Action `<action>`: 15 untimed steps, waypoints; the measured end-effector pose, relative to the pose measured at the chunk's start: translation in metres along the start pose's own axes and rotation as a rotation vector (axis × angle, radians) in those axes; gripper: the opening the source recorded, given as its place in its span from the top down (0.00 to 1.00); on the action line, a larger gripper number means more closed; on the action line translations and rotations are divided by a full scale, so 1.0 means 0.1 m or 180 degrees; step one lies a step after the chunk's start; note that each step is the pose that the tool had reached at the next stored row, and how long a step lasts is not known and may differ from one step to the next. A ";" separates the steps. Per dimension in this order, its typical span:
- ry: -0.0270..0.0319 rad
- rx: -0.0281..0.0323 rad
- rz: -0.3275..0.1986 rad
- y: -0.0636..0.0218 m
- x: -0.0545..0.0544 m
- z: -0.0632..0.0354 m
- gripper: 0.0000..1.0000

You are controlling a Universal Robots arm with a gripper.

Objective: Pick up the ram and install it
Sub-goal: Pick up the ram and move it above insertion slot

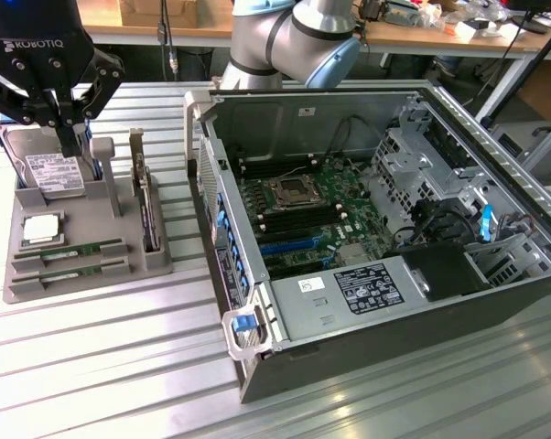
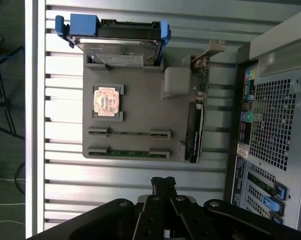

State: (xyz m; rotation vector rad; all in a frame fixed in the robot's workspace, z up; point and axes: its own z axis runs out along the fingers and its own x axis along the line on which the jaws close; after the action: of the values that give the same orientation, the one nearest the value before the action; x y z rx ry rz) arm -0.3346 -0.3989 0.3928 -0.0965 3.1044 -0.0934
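Two ram sticks stand on their long edges in the slots of a grey holder tray (image 1: 161,261). One ram stick (image 1: 71,249) is nearer the tray's middle and the other ram stick (image 1: 74,269) is at its front edge. In the wrist view they appear as a thin dark strip (image 2: 129,133) and a green strip (image 2: 129,152). My black gripper (image 1: 70,137) hangs high above the tray's front part, near one end of the ram sticks. Its fingertips (image 2: 163,182) are pressed together with nothing between them.
The tray also holds a silver hard drive (image 1: 51,171), a CPU (image 1: 39,229) and an upright card with a metal bracket (image 1: 145,206). An open computer case (image 1: 257,366) stands at the exterior view's right, its motherboard (image 1: 298,206) exposed, on a ribbed metal table (image 1: 102,366).
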 end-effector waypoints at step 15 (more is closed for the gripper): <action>-0.0032 -0.0015 -0.0516 0.000 0.00 0.000 0.89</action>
State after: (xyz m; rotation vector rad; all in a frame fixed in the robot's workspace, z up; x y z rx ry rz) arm -0.3346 -0.3989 0.3928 -0.3478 3.0817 -0.0896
